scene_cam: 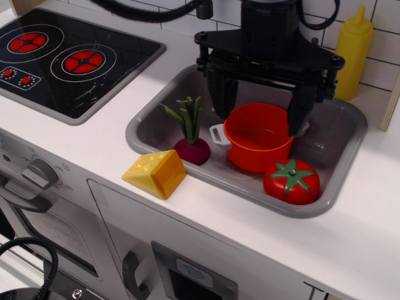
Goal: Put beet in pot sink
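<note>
Gripper (pixel 262 107): black, hangs above the sink, jaws spread wide; nothing between them; left finger tip near the pot's back-left rim, right finger tip at the pot's right rim, contact cannot be told
Beet (pixel 192 149): stands upright in the sink at its front-left wall, magenta bulb down, green leaves up; just left of the pot, apart from the gripper
Pot (pixel 258 137): orange, upright in the middle of the sink, hollow showing; one light-grey handle shows on the left side, pointing toward the beet; the right handle is mostly hidden behind the finger
Sink (pixel 342 164): grey basin with rounded corners, set in the white counter
Tomato (pixel 291 180): red with green star top, in the sink's front-right part, just beside the pot's front
Cheese (pixel 155 173): yellow wedge on the counter at the sink's front-left rim, just beside the beet
Bottle (pixel 353 51): yellow, stands behind the sink's back-right corner against the tiled wall
Hob (pixel 62 59): black with red rings, left of the sink, well apart from the toys
</note>
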